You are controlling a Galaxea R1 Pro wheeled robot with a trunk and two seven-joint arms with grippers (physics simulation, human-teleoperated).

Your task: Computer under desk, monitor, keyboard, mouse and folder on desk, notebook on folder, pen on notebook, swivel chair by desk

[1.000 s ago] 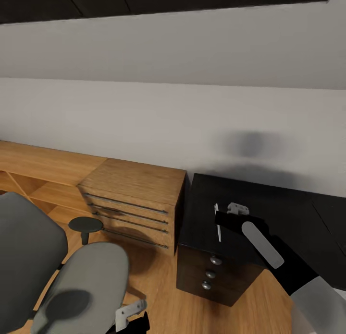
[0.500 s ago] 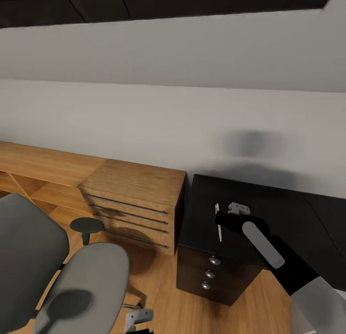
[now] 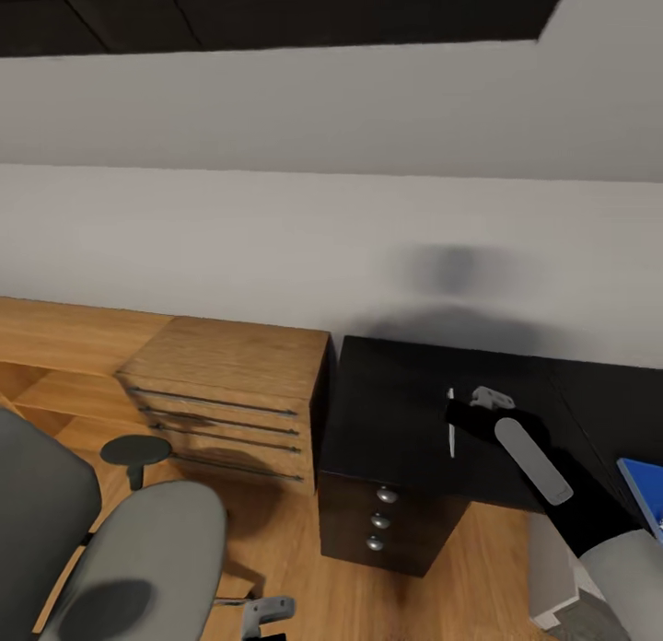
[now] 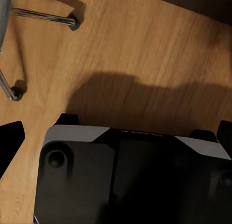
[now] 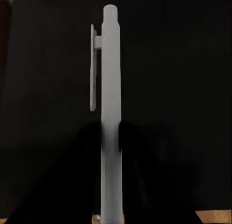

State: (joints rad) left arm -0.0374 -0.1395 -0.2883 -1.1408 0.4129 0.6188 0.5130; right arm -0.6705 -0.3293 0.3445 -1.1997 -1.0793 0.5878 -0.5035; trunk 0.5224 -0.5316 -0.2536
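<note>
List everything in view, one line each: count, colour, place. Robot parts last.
desk: 1, glossy black, against the wall right of centre, drawers with three silver knobs
pen: 1, silvery-white, over the desk top, held in the right gripper
folder: 1, blue, a corner at the right edge, on the desk
cabinet: 1, light wood with drawers, left of the desk
low shelf: 1, light wood, along the wall at far left
chair: 1, grey padded with black armrest, lower left
floor: wooden, in front of the desk
wall: white, behind everything
right gripper: 1, black and grey, shut on the pen above the desk
left gripper: 1, grey tip at the bottom edge, over the floor
</note>
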